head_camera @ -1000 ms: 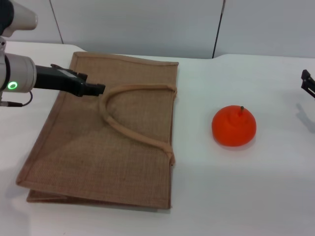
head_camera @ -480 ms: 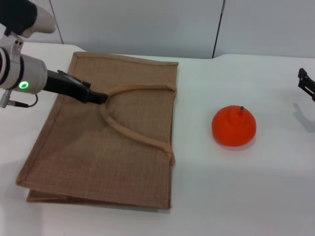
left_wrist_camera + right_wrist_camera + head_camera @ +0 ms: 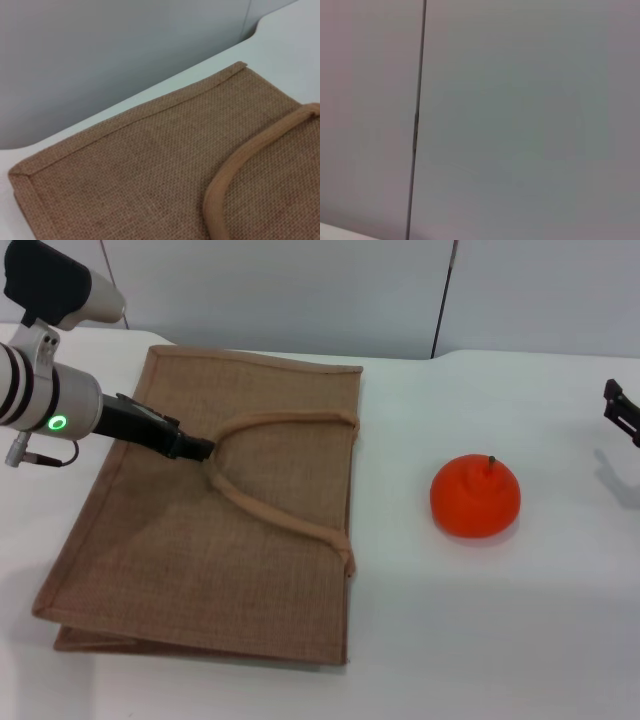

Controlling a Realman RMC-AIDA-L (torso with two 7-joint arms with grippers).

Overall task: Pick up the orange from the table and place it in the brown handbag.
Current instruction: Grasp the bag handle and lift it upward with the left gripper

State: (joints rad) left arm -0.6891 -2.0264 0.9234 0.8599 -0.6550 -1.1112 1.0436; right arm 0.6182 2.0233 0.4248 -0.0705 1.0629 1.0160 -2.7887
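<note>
The brown handbag (image 3: 210,520) lies flat on the white table (image 3: 480,620), left of centre, its light loop handle (image 3: 270,510) resting on top. The bag and handle also show in the left wrist view (image 3: 150,165). My left gripper (image 3: 195,449) is low over the bag, its tip at the bend of the handle. The orange (image 3: 475,496) sits upright on the table to the right of the bag, untouched. My right gripper (image 3: 622,412) shows only at the right edge, well away from the orange.
A grey wall (image 3: 300,290) runs behind the table's far edge, with a vertical seam (image 3: 416,120) in the right wrist view. Bare table lies between the bag and the orange and along the front.
My left gripper has dropped and tilted down toward the bag, its tip reaching the bend of the handle. The right gripper edged slightly inward. Orange and bag have not moved.
</note>
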